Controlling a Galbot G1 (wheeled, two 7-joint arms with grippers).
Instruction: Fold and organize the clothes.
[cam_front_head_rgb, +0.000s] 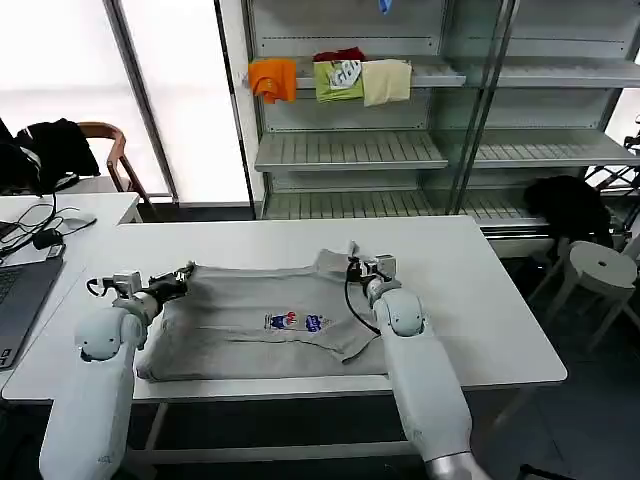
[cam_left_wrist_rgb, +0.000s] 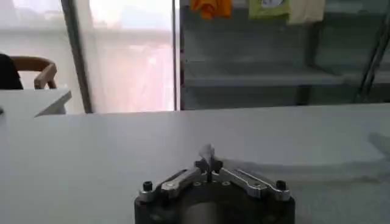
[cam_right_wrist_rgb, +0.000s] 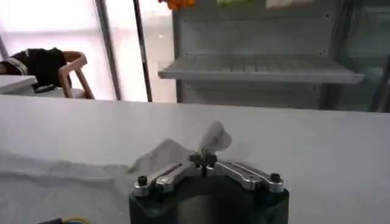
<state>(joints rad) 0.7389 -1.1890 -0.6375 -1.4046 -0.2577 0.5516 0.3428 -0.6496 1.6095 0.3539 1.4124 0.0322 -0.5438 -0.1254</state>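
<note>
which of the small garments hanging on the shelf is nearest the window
The orange garment, leftmost of the three; the green one and cream one hang farther right.

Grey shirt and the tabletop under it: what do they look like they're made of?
Grey shirt: soft matte cloth, probably a cotton-type knit; it creases and bunches into a small peak where the left gripper and the right gripper pinch it. Table: smooth white sheet, likely laminate, slightly satin; exact material unclear.
</note>
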